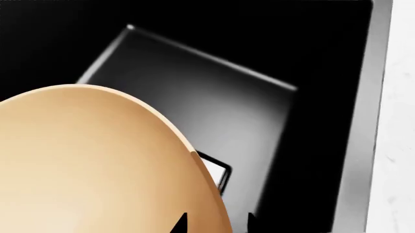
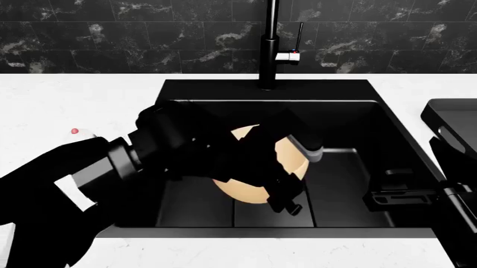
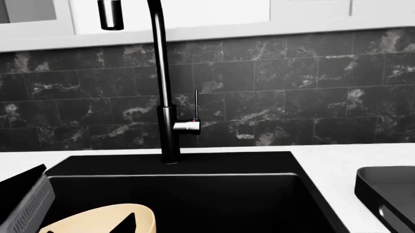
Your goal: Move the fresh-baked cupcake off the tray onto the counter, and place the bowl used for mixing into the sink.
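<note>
— Looking at the big yellow bowl (image 2: pixel 249 187), where is it?

— It is down inside the black sink (image 2: pixel 350 167). The left jaws (image 2: pixel 287 192) have it by the rim. In the left wrist view the two dark tips sit one on each side of the bowl's edge, so I think they are closed on it.

— Is the bowl sitting on the sink floor?

— I cannot tell. It looks tilted, and it is low in the sink, with the drain slot (image 1: pixel 217 172) just past the jaws. It may be touching the floor or hanging just above it.

— So what is left for the bowl?

— I think only the letting go. The jaws need to open and the arm needs to lift out.

— What about the right jaws (image 2: pixel 380 198)?

— They hang over the right part of the sink, well apart from the bowl. They hold nothing that I can see. Open or closed, I cannot tell.

— And the cupcake (image 2: pixel 77 132)?

— Off behind the left arm, a little red dot and a bit of white peek out on the white desk (image 2: pixel 75 100). That looks like the cherry on top. The grey tray (image 2: pixel 454 120) is far over past the right jaws, and I see no cupcake on the part that shows. So I think the cupcake job is done.
</note>
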### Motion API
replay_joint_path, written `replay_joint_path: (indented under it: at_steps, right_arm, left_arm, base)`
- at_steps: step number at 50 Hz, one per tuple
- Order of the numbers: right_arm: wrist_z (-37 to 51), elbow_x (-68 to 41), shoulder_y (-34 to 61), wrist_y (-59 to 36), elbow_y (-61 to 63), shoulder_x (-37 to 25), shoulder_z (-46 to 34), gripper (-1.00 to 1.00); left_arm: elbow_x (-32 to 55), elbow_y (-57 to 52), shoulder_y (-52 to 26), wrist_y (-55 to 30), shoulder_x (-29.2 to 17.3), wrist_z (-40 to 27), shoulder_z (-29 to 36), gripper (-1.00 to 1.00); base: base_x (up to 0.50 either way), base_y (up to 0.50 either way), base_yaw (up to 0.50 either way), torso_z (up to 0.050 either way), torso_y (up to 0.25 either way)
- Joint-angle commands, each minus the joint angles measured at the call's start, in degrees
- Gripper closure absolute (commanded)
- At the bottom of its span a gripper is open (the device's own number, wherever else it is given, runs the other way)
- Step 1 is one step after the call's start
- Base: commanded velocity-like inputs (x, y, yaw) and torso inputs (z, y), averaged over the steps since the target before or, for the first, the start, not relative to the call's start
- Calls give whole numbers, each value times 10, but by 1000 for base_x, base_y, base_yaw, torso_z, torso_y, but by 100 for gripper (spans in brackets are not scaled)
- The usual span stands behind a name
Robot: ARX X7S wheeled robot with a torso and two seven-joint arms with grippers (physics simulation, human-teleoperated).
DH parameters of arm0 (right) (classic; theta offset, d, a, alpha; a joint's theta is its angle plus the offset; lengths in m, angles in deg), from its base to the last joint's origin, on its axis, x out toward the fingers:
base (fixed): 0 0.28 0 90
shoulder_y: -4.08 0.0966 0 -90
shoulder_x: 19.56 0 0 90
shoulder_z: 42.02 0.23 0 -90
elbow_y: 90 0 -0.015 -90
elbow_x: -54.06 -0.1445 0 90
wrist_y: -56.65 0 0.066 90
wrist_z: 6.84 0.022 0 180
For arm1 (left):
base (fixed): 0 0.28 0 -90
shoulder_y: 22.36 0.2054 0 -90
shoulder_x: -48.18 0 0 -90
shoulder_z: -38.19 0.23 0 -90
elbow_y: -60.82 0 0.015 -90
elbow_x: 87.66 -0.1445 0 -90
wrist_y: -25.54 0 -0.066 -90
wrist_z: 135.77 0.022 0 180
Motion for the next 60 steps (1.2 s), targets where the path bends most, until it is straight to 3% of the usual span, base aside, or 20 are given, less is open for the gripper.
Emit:
replay_joint_path:
  at_steps: [1, 42, 43, 60]
  right_arm:
    - [-5, 8, -9, 2, -6, 5, 0, -100]
    - [-11, 11, -12, 7, -20, 13, 3, -100]
    - [-12, 17, -14, 6, -20, 14, 1, -100]
    - [-11, 12, -14, 7, -17, 13, 6, -100]
  left_arm:
    - [-35, 74, 13, 34, 26, 18, 20, 100]
    - [-56, 151, 24, 59, 54, 42, 36, 100]
    - [-55, 151, 24, 59, 54, 41, 35, -100]
    - [-50, 123, 10, 54, 46, 44, 35, -100]
  base:
    - [0, 0, 0, 0, 0]
    - [0, 0, 0, 0, 0]
    - [0, 0, 0, 0, 0]
    - [0, 0, 0, 0, 0]
